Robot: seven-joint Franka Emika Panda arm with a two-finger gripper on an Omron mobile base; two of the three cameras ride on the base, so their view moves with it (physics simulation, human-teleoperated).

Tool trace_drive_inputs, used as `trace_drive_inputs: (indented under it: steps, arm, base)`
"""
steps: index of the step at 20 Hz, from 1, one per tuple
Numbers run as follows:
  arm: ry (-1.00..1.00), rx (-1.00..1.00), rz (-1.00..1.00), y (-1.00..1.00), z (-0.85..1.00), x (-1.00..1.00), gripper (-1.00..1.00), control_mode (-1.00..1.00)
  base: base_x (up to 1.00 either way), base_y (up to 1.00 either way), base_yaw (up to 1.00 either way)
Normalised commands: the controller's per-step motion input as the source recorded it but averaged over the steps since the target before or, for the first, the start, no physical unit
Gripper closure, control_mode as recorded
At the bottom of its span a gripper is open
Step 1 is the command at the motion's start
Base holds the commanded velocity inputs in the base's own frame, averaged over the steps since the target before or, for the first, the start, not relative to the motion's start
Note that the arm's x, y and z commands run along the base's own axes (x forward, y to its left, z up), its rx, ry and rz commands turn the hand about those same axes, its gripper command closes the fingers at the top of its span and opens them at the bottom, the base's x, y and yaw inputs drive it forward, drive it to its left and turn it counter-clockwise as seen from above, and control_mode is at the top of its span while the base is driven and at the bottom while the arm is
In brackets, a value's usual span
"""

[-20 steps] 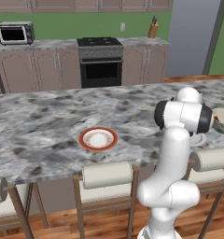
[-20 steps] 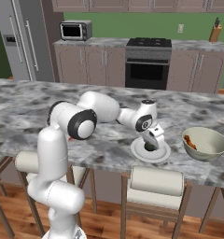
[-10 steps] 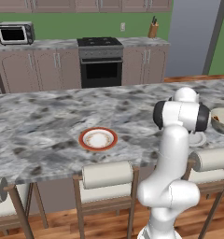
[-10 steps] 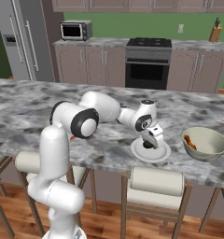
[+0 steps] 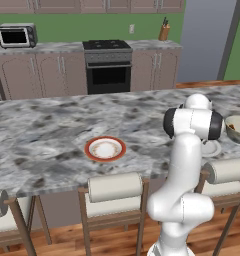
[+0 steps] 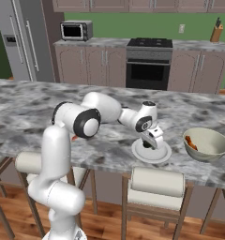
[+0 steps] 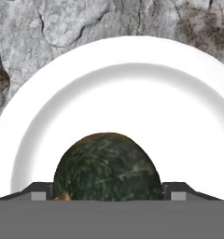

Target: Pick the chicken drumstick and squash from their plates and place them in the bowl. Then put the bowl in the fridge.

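Squash point(image 7: 107, 168) on white plate point(image 7: 114, 84), between spread fingers of tool point(image 7: 107, 192).

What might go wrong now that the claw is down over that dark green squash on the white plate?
The squash is round and glossy, so it may squirt out as the claw closes. The white plate lies loose near the counter edge, so a bump could push it. The bowl already holds the drumstick, which a careless drop might knock.

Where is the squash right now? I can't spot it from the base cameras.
In the hand view the dark green squash sits on the plain white plate, between the gripper's fingertips; that plate lies left of the bowl.
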Motion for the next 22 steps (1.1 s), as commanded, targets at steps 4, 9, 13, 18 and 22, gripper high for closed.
trace_drive_inputs:
  steps: [4,9,13,18,22]
  arm:
    - [0.00,0.07,0.02,-0.03,-0.04,-0.02,1.00,-1.00]
    - [0.00,0.06,0.04,-0.14,0.16,-0.14,1.00,-1.00]
    - [0.00,0.01,0.07,-0.28,0.42,-0.29,1.00,-1.00]
    - [0.00,0.00,0.10,-0.34,0.47,-0.36,1.00,-1.00]
    - [0.00,0.00,0.03,-0.34,0.54,-0.17,1.00,-1.00]
  base:
    - [0.00,0.00,0.00]
    - [0.00,0.00,0.00]
    - [0.00,0.00,0.00]
    - [0.00,0.00,0.00]
    - [0.00,0.00,0.00]
